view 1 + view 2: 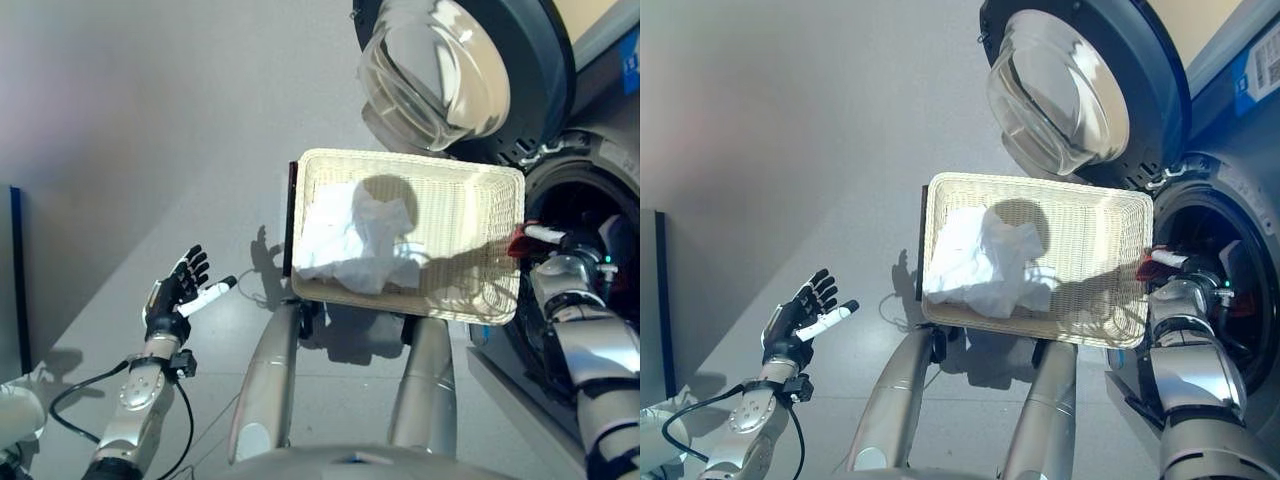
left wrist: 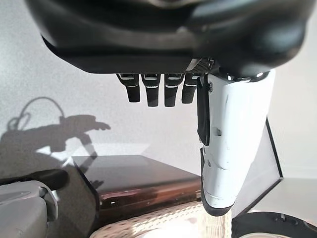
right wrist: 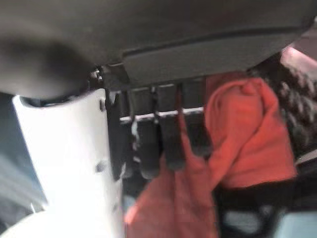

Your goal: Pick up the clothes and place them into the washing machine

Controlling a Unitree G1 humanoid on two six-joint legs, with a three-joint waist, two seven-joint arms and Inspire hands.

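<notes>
the right hand (image 1: 560,243) is reached into the drum opening of the washing machine (image 1: 1240,215), its round glass door (image 1: 437,70) swung wide open above; in the right wrist view its fingers (image 3: 168,144) curl down against a red garment (image 3: 247,134) that bunches up past them, so it seems to have that cloth pinched against the white-covered thumb, though how firm the hold is cannot be told. a strip of the same red shows at the hand in the head views, right at the drum's mouth. the left hand (image 1: 180,290) hangs out to the robot's left over the grey floor (image 1: 150,130), well apart from everything, fingers spread and straight, holding nothing. between the two arms sits a cream wicker basket (image 1: 480,200) on a dark stand, touching or nearly touching the machine's front, and a crumpled white garment (image 1: 350,245) lies in its left half. both pieces look light, limp and easily snagged; they will sag and trail from whatever point is held, so a loose corner could catch on the door seal or the basket rim. the white cloth is probably best taken at the raised fold in the middle of the heap, where a pinch gathers several layers and lifts the bulk together rather than dragging out one long tail
</notes>
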